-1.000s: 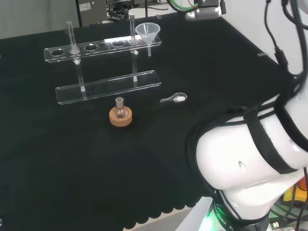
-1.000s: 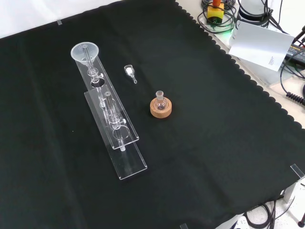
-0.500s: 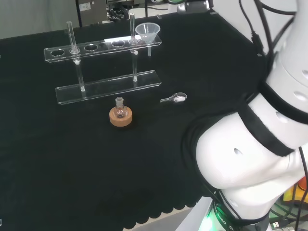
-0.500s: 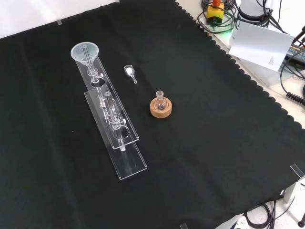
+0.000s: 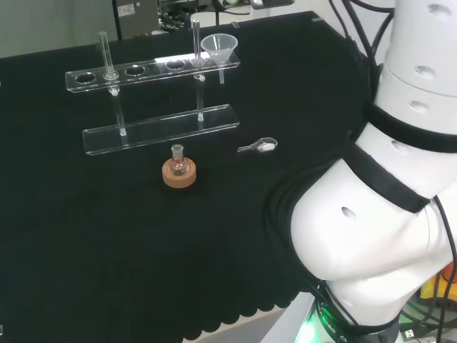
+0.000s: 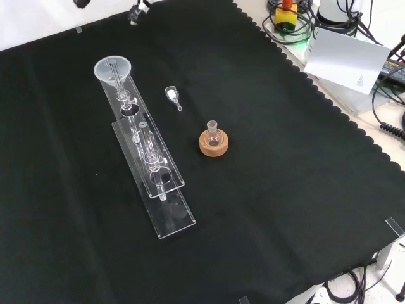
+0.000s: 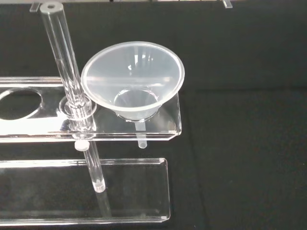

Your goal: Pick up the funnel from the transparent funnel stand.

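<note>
1. The funnel is seated in the end hole of the upper shelf of the transparent funnel stand, its stem hanging through the shelf above the base plate; in the head view it is seen at the stand's right end
2. The hand's fingers cannot be judged: dark parts at the top edge of the front view are too little to tell
3. The funnel is judged light, thin-walled and rigid, with a smooth and probably slippery cone
4. A hold is best taken across the wide rim, away from the upright rod just beside it
5. A straight upward lift is called for, so that the stem clears the hole without tipping the light stand
</note>
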Robot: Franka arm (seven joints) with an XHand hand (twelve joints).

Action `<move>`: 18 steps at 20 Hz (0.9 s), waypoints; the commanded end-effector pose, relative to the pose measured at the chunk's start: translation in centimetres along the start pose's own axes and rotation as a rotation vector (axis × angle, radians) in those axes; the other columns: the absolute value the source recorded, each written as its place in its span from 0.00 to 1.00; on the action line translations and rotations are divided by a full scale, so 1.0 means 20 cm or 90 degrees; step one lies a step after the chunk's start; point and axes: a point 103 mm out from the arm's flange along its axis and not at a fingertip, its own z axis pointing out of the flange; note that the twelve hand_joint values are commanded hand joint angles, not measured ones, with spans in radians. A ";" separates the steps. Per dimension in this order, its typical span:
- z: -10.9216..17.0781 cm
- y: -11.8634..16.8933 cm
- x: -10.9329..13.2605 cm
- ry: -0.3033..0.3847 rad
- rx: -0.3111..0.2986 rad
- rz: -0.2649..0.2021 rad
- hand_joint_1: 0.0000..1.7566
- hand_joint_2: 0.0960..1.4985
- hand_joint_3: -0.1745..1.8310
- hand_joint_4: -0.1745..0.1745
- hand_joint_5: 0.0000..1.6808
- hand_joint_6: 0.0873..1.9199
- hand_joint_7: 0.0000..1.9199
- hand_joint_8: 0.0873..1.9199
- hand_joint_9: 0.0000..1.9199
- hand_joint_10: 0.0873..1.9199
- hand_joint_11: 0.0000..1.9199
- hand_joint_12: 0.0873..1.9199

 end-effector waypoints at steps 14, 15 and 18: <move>0.26 0.23 0.11 -0.050 0.137 -0.062 0.42 0.37 0.40 0.47 0.10 0.00 0.05 0.34 0.14 0.35 0.00 0.71; 0.27 0.23 0.11 -0.051 0.141 -0.064 0.42 0.37 0.40 0.47 0.10 0.00 0.05 0.34 0.14 0.35 0.00 0.71; 0.29 0.23 0.10 -0.054 0.150 -0.067 0.41 0.36 0.40 0.48 0.09 0.00 0.04 0.34 0.13 0.35 0.00 0.71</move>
